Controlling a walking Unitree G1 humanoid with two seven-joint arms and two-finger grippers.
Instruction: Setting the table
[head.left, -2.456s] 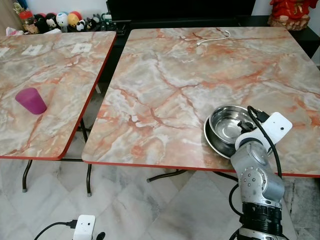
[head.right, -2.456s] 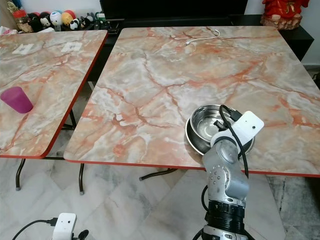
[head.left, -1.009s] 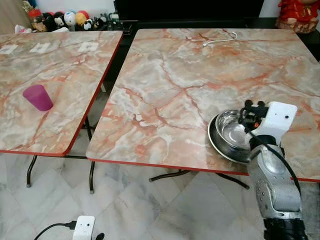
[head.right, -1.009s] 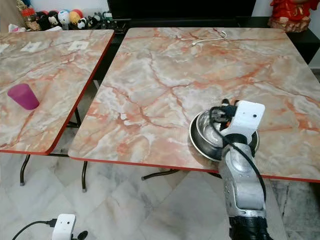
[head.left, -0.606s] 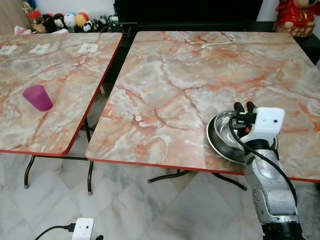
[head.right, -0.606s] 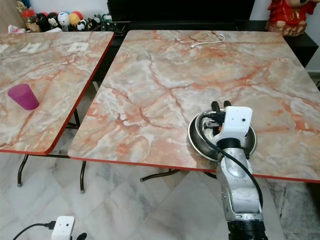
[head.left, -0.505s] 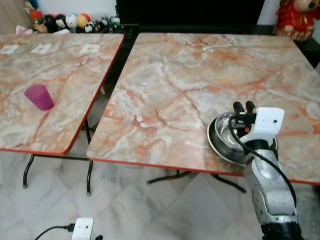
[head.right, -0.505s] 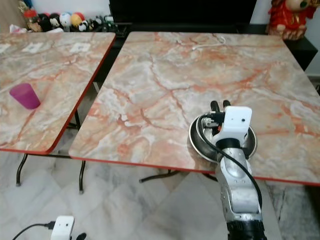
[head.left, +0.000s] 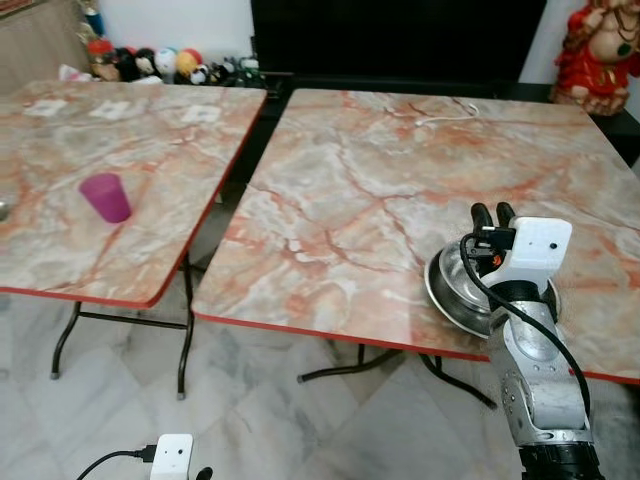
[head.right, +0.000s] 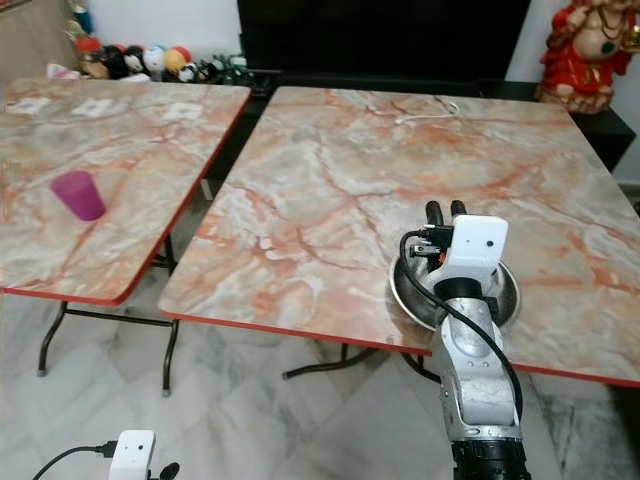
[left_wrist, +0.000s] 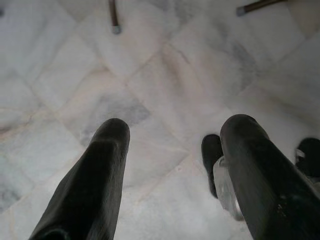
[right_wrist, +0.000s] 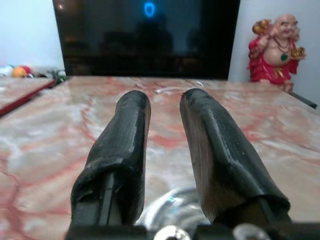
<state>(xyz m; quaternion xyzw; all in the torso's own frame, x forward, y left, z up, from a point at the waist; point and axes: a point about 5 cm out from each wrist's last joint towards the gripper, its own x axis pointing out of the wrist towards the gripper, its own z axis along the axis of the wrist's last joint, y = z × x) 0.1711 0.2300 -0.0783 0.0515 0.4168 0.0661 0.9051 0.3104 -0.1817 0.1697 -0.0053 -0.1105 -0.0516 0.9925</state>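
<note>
Steel bowl (head.left: 462, 292) resting near the front edge of the right tabletop (head.left: 380, 190), probably as one place setting. Right gripper (head.left: 491, 214) poised just above the bowl, fingers (right_wrist: 125, 145) slightly apart and gripping nothing. Left gripper (left_wrist: 172, 150) hanging idle over the floor, fingers apart. Purple cup (head.left: 105, 197) waiting on the left tabletop (head.left: 60, 160), well apart.

Head stereo pair angled down over both tables (head.left: 380, 190); left wrist camera floorward, right wrist camera low across the tabletop.
</note>
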